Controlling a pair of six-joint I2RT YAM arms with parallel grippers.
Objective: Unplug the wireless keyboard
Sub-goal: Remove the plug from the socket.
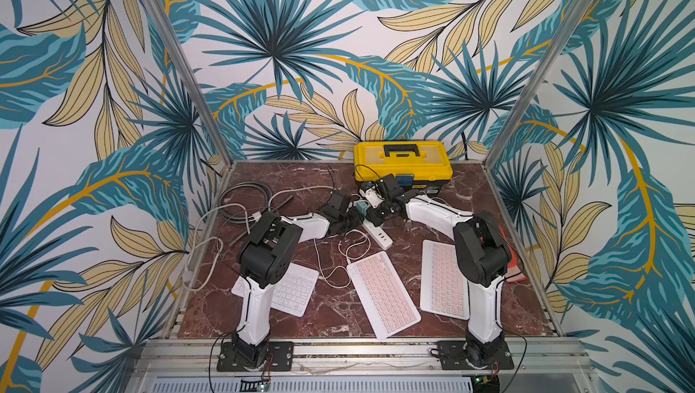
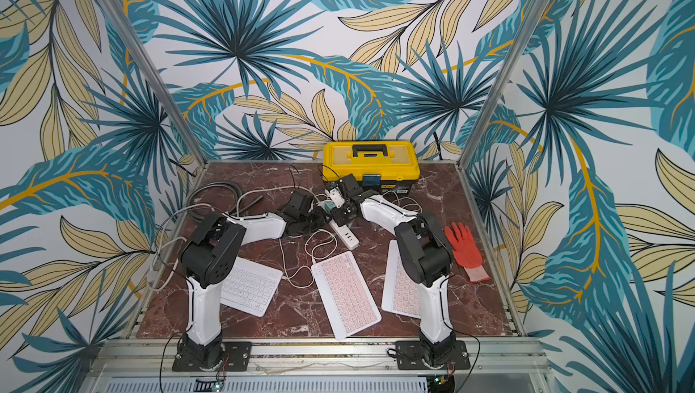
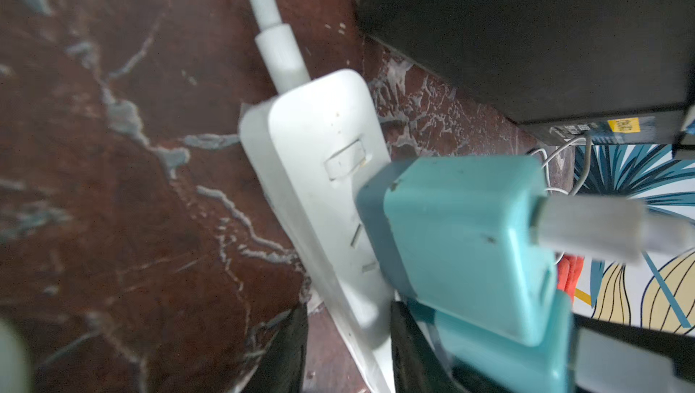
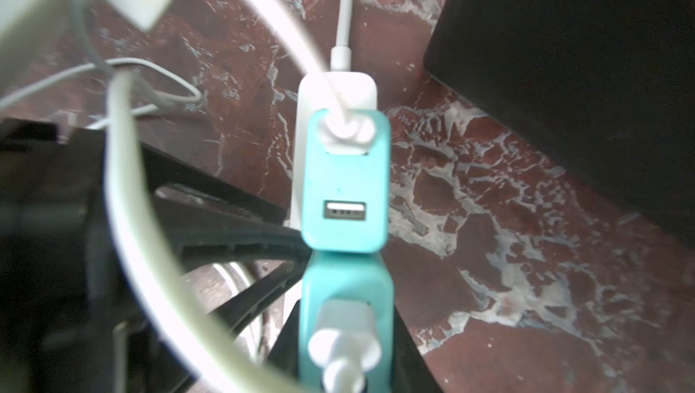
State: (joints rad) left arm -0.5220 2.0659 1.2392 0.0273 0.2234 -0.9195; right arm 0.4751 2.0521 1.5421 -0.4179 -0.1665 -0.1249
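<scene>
Red-brown marble tabletop [image 1: 331,316] lying inside leaf-papered booth. White flat keyboard [image 1: 293,291] sitting at left, partly under left arm. Left gripper [image 1: 349,220] reaching over long white power strip [image 1: 376,231], black fingers [image 3: 410,349] straddling it; whether gripping, cannot tell. Right gripper [image 4: 346,316] clamping nearer teal charger block [image 4: 344,285], plugged into strip beside farther teal charger block [image 4: 344,184]. Pink flat wireless keyboard [image 1: 383,293] lying mid-table, well apart from both grippers, thin white cable [image 1: 353,244] looping from its far corner toward strip. Second pink keyboard [image 1: 440,282] lying partly under right arm.
</scene>
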